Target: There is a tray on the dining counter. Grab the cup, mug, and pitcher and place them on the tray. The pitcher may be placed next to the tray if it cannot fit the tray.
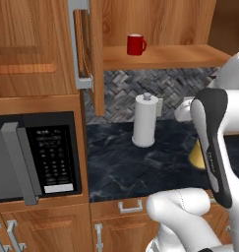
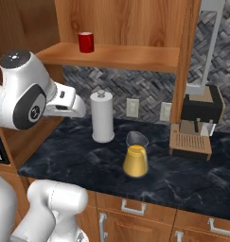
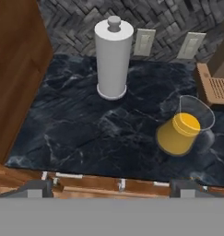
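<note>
Two dark fingertips of the gripper point(image 3: 112, 188) peek up at the bottom edge of the hand view, far apart and with nothing between them, so the jaws stand open and empty. Above them in that frame lies the black marbled counter point(image 3: 85, 133), and at middle right stands the pitcher point(image 3: 185, 126), upright, clear glass above a yellow-orange lower body, well apart from the fingertips. The paper-towel roll point(image 3: 113, 57) stands at upper centre, apart from the pitcher, and a wooden coffee machine point(image 2: 198, 124) sits at right in the right base view. The mug point(image 2: 86, 42) rests on the shelf point(image 2: 135, 56) at upper left there. I judge the pitcher rigid, smooth and slippery, fairly heavy if filled, breakable; gripping across its narrower upper body or the handle looks safest
</note>
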Robot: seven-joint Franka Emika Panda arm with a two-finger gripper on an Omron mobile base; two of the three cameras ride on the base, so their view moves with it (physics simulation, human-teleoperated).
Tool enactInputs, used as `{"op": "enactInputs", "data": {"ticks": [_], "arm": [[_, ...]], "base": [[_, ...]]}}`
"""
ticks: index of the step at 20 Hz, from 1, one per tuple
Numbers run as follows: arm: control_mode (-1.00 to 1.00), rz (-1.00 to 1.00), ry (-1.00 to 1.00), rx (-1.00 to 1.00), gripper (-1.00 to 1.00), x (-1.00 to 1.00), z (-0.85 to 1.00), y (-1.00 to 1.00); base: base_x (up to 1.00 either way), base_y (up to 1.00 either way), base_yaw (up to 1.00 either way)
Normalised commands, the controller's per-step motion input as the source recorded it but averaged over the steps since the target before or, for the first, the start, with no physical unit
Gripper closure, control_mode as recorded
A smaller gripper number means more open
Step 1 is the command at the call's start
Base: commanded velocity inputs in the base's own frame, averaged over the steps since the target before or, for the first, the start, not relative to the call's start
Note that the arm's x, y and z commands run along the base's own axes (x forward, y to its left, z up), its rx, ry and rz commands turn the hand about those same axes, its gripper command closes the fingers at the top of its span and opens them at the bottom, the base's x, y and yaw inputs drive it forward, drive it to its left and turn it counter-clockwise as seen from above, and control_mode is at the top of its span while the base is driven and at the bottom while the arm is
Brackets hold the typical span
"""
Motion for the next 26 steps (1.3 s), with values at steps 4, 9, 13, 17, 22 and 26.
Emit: {"op": "enactInputs", "data": {"ticks": [4,9,13,17,22,26], "arm": [[-1.00,0.15,-0.15,0.00,-1.00,0.00,0.57,0.00],[-1.00,0.15,-0.01,0.00,-1.00,0.00,0.69,0.00],[-1.00,0.13,0.00,0.00,-1.00,0.00,0.64,0.00],[-1.00,0.11,0.00,0.00,-1.00,0.03,0.46,0.00],[-1.00,0.11,-0.05,0.00,-1.00,0.23,0.15,0.00],[-1.00,0.09,0.00,0.00,-1.00,0.58,0.07,0.00]], "base": [[0.00,0.00,0.00],[0.00,0.00,0.00],[0.00,0.00,0.00],[0.00,0.00,0.00],[0.00,0.00,0.00],[0.00,0.00,0.00]]}}
